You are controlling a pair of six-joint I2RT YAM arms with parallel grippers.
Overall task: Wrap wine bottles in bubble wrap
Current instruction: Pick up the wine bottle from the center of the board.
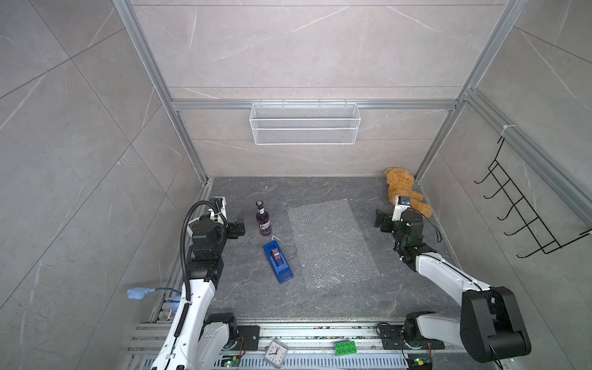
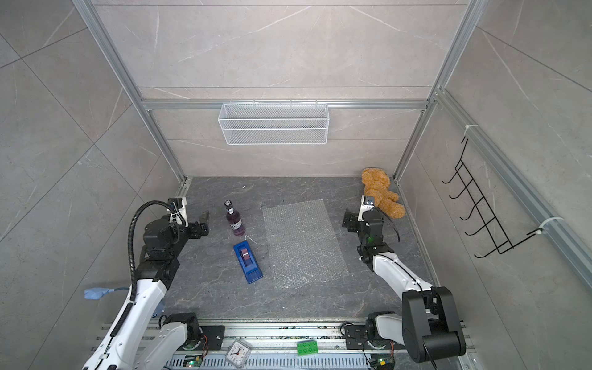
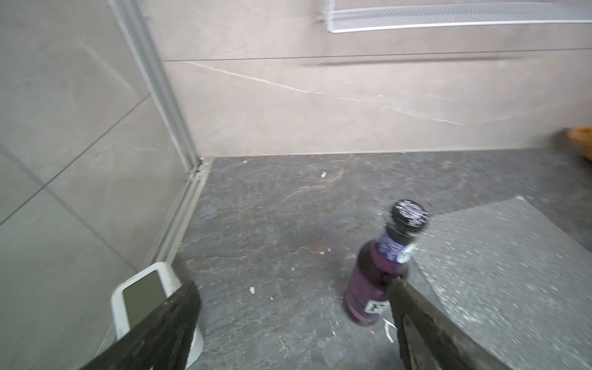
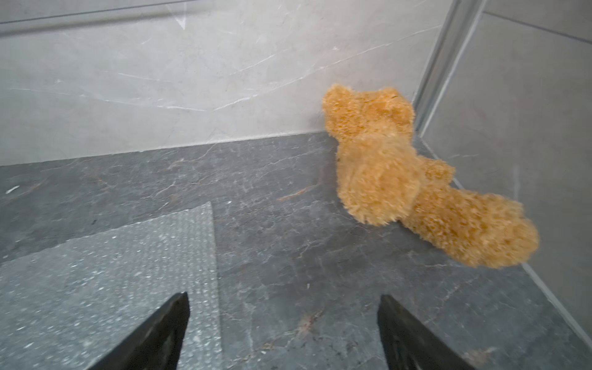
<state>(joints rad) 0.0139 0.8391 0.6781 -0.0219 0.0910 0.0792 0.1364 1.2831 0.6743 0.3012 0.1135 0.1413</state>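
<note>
The dark stone tabletop (image 1: 243,288) carries the bubble wrap (image 1: 331,243) spread flat, likely so the bottle can be rolled up in it. The wine bottle (image 1: 263,221) stands upright just beside the wrap's left edge, unwrapped. The left tool (image 1: 238,224) hovers left of the bottle and the right tool (image 1: 381,221) off the wrap's right edge, both with jaws apart and empty.

In the left wrist view a finger (image 3: 423,326) of the left gripper (image 3: 293,285) hid one side of the blurred, unreadable label on the wine bottle (image 3: 368,278), while the teddy bear (image 3: 579,141) and wire basket (image 3: 448,16) were cut off by the picture's edges.
</note>
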